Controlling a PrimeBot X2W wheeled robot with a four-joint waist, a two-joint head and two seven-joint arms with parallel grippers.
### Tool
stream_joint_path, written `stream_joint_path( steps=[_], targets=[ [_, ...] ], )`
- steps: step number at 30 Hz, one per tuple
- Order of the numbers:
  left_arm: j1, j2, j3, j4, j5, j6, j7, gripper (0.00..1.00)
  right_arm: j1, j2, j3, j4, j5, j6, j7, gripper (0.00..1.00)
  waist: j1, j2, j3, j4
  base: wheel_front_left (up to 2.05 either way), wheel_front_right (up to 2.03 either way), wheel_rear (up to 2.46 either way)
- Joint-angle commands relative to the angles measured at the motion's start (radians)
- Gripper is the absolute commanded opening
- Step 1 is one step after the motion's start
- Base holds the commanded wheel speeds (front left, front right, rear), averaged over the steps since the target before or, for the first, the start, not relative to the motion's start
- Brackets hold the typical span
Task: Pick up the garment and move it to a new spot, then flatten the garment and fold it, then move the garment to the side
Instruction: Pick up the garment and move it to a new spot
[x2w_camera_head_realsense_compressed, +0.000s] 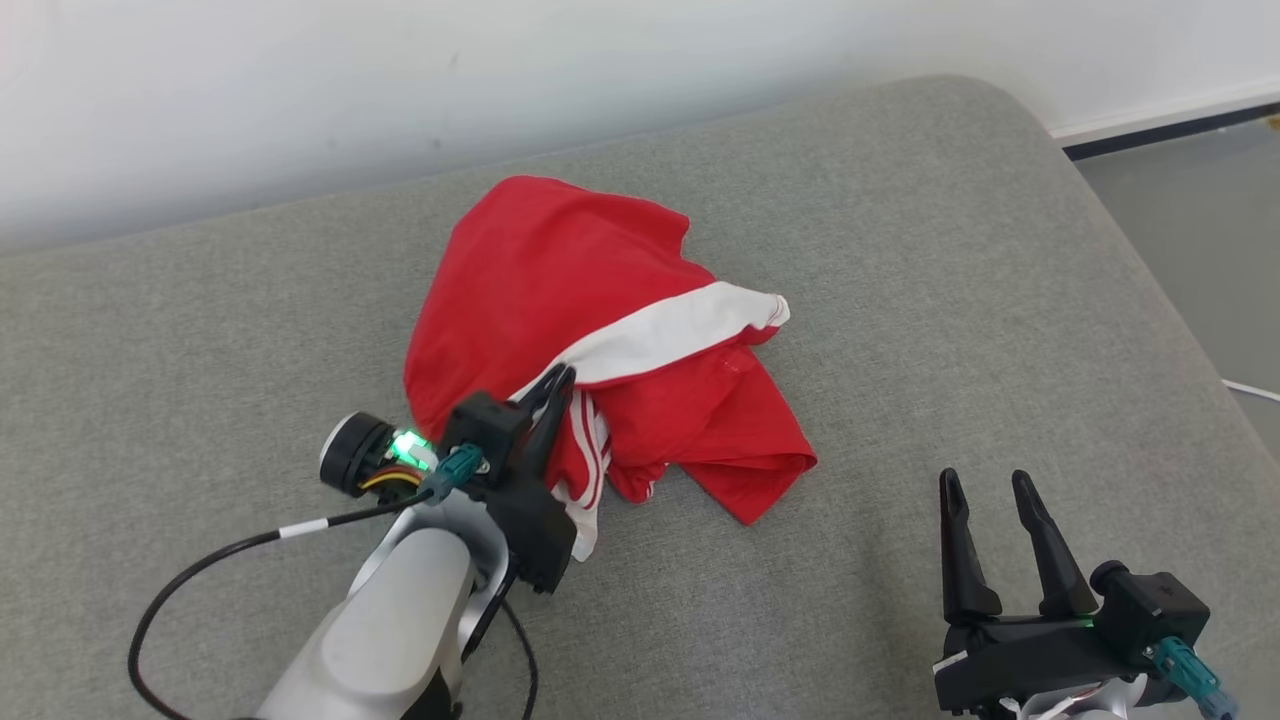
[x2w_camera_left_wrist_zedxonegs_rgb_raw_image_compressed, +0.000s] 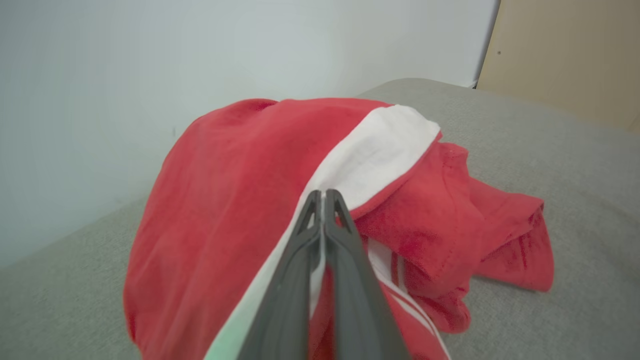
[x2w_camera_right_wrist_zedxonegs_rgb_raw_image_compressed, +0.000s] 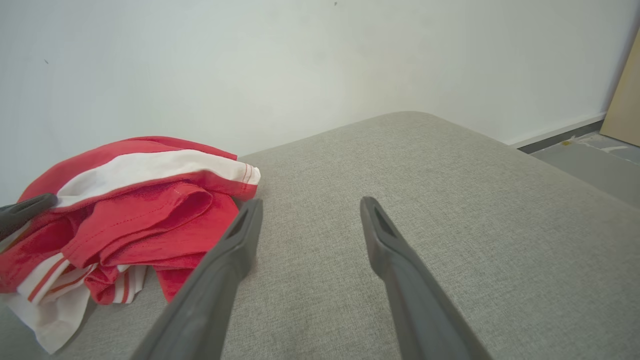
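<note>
Left gripper (x2w_camera_head_realsense_compressed: 558, 380) was clamped shut on the near edge of the garment (x2w_camera_head_realsense_compressed: 540, 270), crumpled mid-couch (x2w_camera_head_realsense_compressed: 950, 250) just ahead; right gripper (x2w_camera_head_realsense_compressed: 985, 478) hung open, farther off, garment to its left.

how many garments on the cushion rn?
1. A crumpled red garment with a white band lies mid-way across the grey cushion. The left gripper is shut on its near edge; the right gripper is open, apart from it. Its folds could hide something smaller.
</note>
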Motion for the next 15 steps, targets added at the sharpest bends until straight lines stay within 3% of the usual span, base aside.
stream_joint_path(
  steps=[1, 9, 15],
  targets=[
    [-0.016, -0.005, 0.005, -0.012, -0.010, -0.001, -0.003, 0.00, 0.007, 0.000, -0.004, -0.005, 0.006, -0.002, -0.001, 1.00, 0.0000, 0.0000, -0.003, 0.006, 0.00, 0.00, 0.00],
    [-0.071, -0.016, 0.009, -0.083, -0.046, -0.008, -0.003, 0.00, 0.019, 0.000, -0.014, -0.005, 0.005, -0.002, -0.001, 1.00, 0.0000, 0.0000, -0.018, 0.040, 0.00, 0.00, 0.00],
    [-0.207, 0.029, -0.041, -0.209, -0.065, -0.006, 0.001, 0.00, 0.030, 0.000, -0.014, -0.001, 0.012, -0.002, -0.001, 1.00, 0.0000, 0.0000, -0.042, 0.061, 0.00, 0.00, 0.00]
  ],
)
